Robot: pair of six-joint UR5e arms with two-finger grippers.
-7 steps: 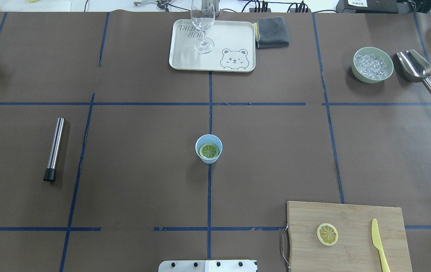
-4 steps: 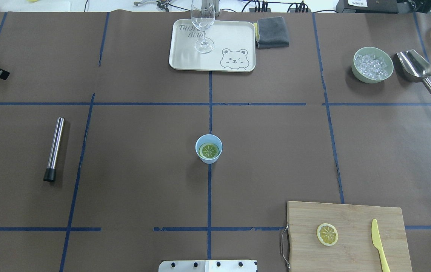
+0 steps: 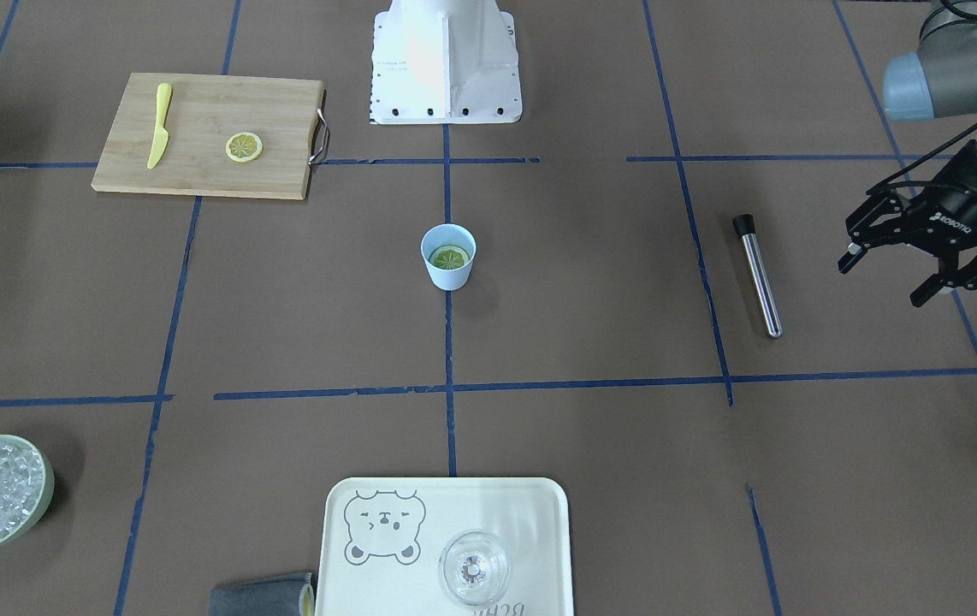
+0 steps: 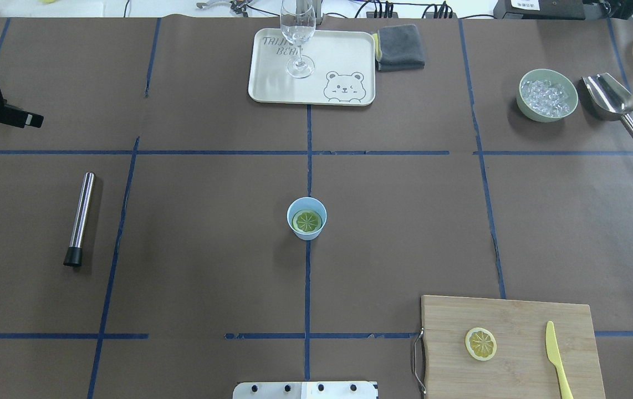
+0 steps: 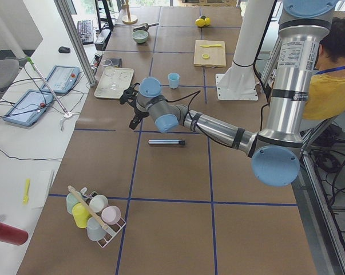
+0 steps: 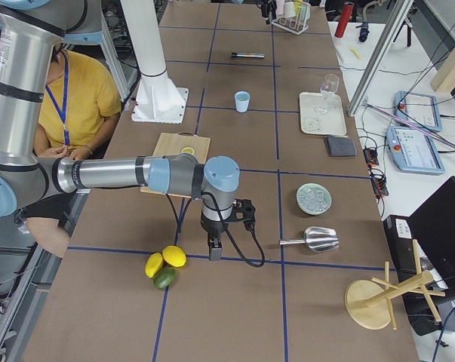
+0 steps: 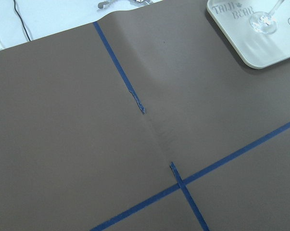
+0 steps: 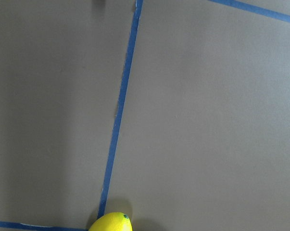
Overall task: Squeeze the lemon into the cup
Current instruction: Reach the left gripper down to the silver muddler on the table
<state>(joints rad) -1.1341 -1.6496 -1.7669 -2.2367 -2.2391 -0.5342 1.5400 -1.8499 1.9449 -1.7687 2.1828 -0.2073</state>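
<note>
L gripper [image 3: 882, 281], jaws wide apart & empty, hangs at the table's left edge, well apart from the lemon [image 4: 480, 343] lying flat on the board [image 4: 516, 316] by the robot-side right corner, cup [image 4: 306, 218] at centre; R gripper [image 6: 214, 253] is nearer, also open.

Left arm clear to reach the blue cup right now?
Likely yes. The left end effector is open and empty; between it and the cup only a steel muddler lies flat on the table, low enough to pass over.
</note>
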